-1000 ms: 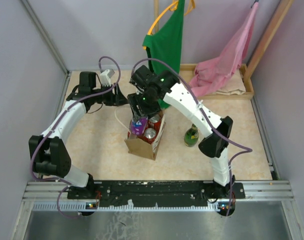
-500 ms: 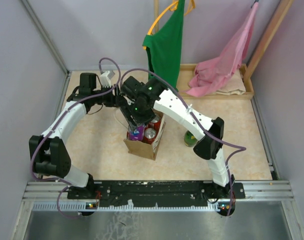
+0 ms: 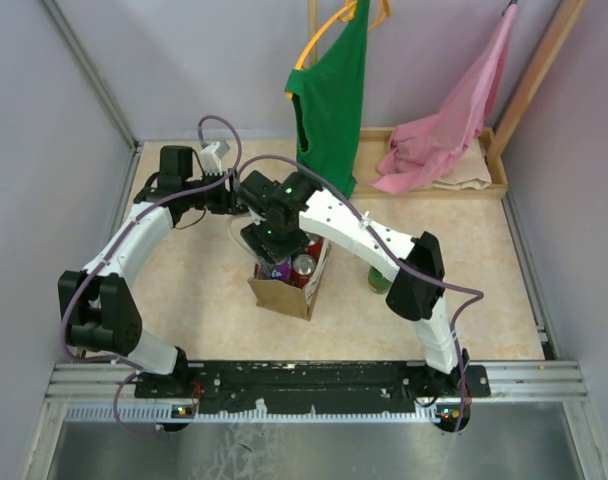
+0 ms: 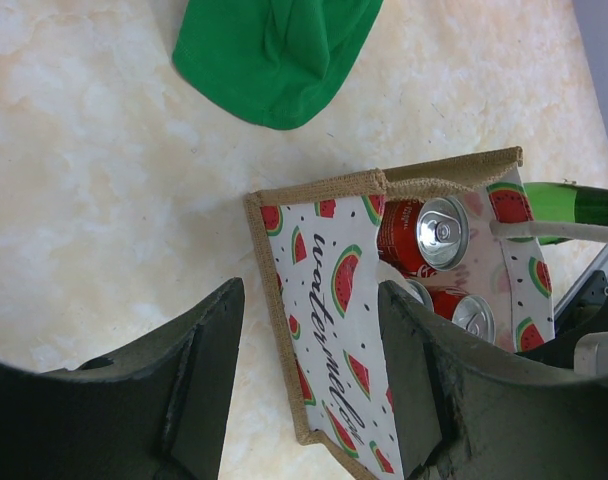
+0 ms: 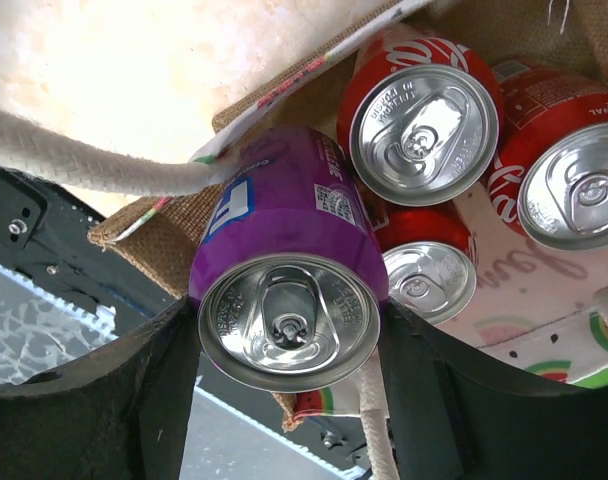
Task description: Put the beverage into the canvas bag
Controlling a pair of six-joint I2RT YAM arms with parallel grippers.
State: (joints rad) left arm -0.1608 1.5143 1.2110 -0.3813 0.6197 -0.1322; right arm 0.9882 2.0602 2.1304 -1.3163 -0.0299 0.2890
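The purple can (image 5: 284, 200) is held by the right gripper (image 5: 284, 312), with one dark finger pressed on each side of it, and the jaws are opened only as wide as the can. The can is seen from its silver top, and it is tipped a little. Its lower end is pointed into the open mouth of the canvas bag (image 3: 282, 293), at the corner next to a white rope handle (image 5: 84, 160). How deep the can sits cannot be told. Three red cans (image 5: 424, 120) are stood up inside the bag, close together, and the purple can is placed right beside them. The outside of the bag is partly white cloth with watermelon slices printed on it. The bag is set on the pale table (image 3: 184, 290), between the two arms. The left gripper (image 4: 309, 375) is held above the table next to the bag, its jaws are partly opened, and nothing is gripped by it. Part of the bag wall is seen between its two fingers. A green bottle (image 4: 574, 205) is stood up on the table just beside the bag, on the far side from the left gripper. A green shirt (image 3: 329, 90) is hung on a yellow hanger at the back, and its lower end is draped on the table. A pink cloth (image 3: 444, 130) is draped into a wooden tray (image 3: 496, 185) at the back right
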